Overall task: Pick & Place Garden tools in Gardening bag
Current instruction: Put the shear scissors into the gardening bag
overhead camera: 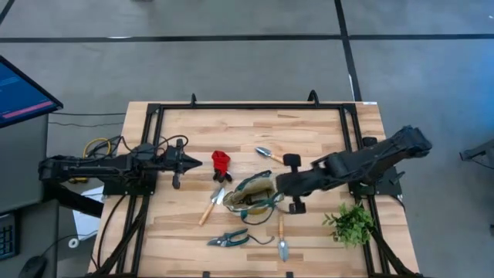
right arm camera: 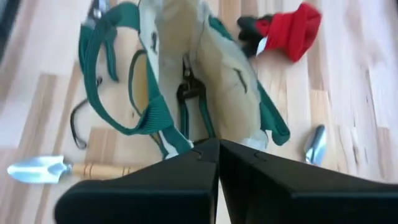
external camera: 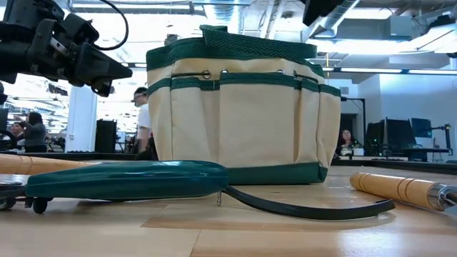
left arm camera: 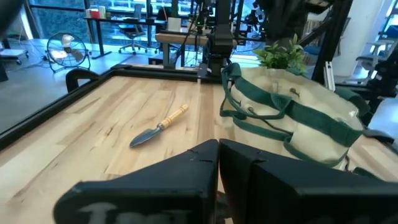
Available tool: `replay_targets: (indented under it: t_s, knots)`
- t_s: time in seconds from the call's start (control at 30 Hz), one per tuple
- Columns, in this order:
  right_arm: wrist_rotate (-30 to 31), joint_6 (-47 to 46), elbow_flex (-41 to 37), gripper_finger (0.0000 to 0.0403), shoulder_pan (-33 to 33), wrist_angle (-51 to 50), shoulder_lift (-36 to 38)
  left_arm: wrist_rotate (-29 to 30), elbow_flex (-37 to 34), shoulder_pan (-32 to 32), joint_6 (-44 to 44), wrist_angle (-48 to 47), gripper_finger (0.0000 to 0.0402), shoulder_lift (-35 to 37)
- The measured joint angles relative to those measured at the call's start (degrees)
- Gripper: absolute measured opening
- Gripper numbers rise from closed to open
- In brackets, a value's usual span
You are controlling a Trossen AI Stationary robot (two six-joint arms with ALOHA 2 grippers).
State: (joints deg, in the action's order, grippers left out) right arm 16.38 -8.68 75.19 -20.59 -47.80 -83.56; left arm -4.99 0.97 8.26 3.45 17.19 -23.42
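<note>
Your right gripper (overhead camera: pixel 279 185) hangs over the gardening bag (overhead camera: pixel 253 194) at mid-table with its fingers pressed together, holding nothing. Your left gripper (overhead camera: pixel 193 163) waits closed just beside the red item (overhead camera: pixel 221 164). Trowels (overhead camera: pixel 268 154), a fork (overhead camera: pixel 282 235) and pruners (overhead camera: pixel 228 239) lie around the bag.

- We find no readable text, label, brand, number or sign on the table, tools, bag or arms in any view.

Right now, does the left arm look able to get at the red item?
Probably yes: the left hand is beside the red item, with only bare table between them.
</note>
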Motion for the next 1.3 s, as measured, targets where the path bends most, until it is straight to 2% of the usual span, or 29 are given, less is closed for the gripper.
replay_targets:
  t_s: [0.1, 0.27, 0.5, 0.6, 0.8, 1.07, 1.17, 1.3]
  knots:
    - [0.0, 0.3, -7.7, 0.0000, 0.9, 7.5, 6.0, -0.8, 0.0, 0.0, 1.7, 0.5, 0.0002, 0.0]
    - [0.1, 3.3, -17.7, 0.0000, 2.5, 19.0, 14.6, -5.8, 0.2, -1.2, 3.1, 2.9, 0.0002, 0.0]
    - [0.2, 11.2, -31.5, 0.0000, 4.9, 39.2, 24.3, -5.8, 6.8, -7.7, 3.1, 3.1, 0.0002, -3.1]
    - [0.2, 12.2, -36.3, 0.0000, 5.9, 44.6, 27.2, -3.3, 9.6, -11.6, 3.3, 2.9, 0.0002, -7.2]
    - [0.2, 12.3, -45.3, 0.0000, 8.2, 53.8, 31.6, 9.7, 14.4, -20.3, 8.9, 2.4, 0.0002, -19.7]
    - [0.2, 11.1, -55.1, 0.0000, 11.1, 68.3, 34.4, 10.8, 22.1, -30.0, 8.9, 2.0, 0.0002, -35.9]
    - [0.3, 9.3, -57.8, 0.0000, 11.9, 73.7, 34.6, 11.2, 25.3, -32.3, 8.6, 1.7, 0.0002, -39.2]
    - [0.9, 5.5, -59.7, 0.0000, 12.4, 75.7, 34.6, 15.9, 29.3, -34.8, 8.5, -2.7, 0.0002, -41.6]
